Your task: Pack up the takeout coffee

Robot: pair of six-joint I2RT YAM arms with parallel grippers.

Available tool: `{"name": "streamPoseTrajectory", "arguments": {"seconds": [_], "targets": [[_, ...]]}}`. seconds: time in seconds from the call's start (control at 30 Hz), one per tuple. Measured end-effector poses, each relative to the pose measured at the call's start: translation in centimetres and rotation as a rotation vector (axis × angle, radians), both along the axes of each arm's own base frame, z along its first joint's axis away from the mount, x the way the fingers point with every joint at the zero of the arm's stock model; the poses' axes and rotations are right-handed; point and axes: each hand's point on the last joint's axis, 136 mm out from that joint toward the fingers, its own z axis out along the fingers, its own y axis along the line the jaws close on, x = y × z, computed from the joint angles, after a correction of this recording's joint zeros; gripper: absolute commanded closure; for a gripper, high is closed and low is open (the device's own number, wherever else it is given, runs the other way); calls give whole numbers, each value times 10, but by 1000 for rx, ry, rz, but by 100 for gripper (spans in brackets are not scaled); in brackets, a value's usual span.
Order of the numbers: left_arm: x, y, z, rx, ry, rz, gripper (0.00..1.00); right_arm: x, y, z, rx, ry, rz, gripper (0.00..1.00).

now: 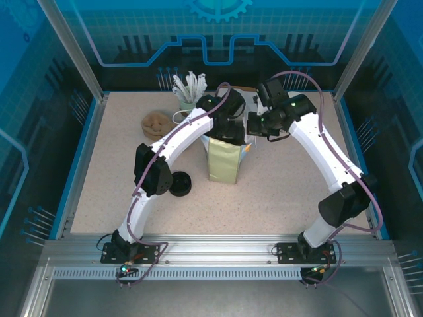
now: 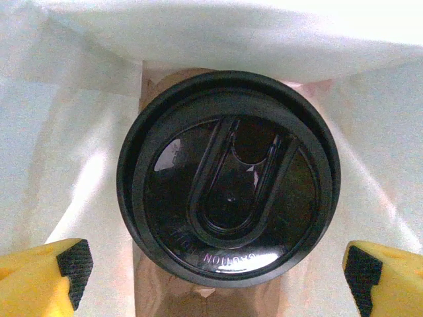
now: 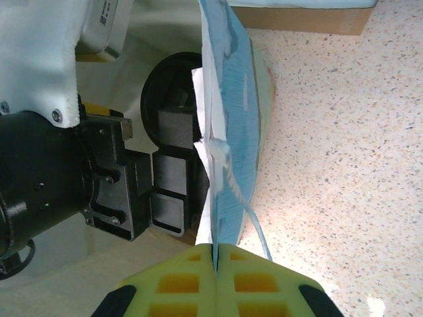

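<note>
Speckled beige table (image 1: 284,191) under blue-lit enclosure walls. Spreads the left gripper (image 2: 218,269) wide, released, with its yellow fingers (image 2: 46,277) at the two lower corners of the left wrist view, clear of the lid on either side. Looks straight down on the takeout coffee (image 2: 228,198) at the centre of that frame, round black lid up, standing on the brown bottom of the paper bag (image 2: 79,132) with white inner walls rising all around. Clenches the right gripper (image 3: 215,264) on the bag's top edge at the bottom centre of the right wrist view, pinching the thin paper wall between both yellow pads, blue printed face to the right, a white string handle (image 3: 241,198) hanging just beside the grip. Shows, left of that edge, the black wrist of the left arm reaching down into the bag mouth. Arches both arms inward in the top view to meet over the upright bag at mid-frame. Leaves a low black stack of lids (image 1: 180,185) at lower left of the bag, near the left arm's elbow and apart from the bag, with a cup of white utensils (image 1: 188,89) at upper centre-left and a brown crumpled lump (image 1: 156,123) just below and left of it.
</note>
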Motion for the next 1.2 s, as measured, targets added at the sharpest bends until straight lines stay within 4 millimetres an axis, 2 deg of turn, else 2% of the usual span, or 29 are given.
{"name": "streamPoseTrajectory", "arguments": {"seconds": [0.27, 0.67, 0.93, 1.03, 1.2], "targets": [[-3, 3, -1, 8, 14, 13, 1, -4, -2, -3, -76, 3, 21, 100], [-3, -17, 28, -55, -48, 9, 1, 0, 2, -2, -63, 14, 7, 100], [-4, -18, 33, -60, -58, 8, 1, -1, 1, -1, -61, 18, 1, 100], [-3, -18, 42, -75, -72, 15, 1, -1, 1, -1, -59, 18, -2, 100], [-5, -13, 71, -109, -123, 35, 1, -2, 1, -2, -52, 15, -7, 100]]}}
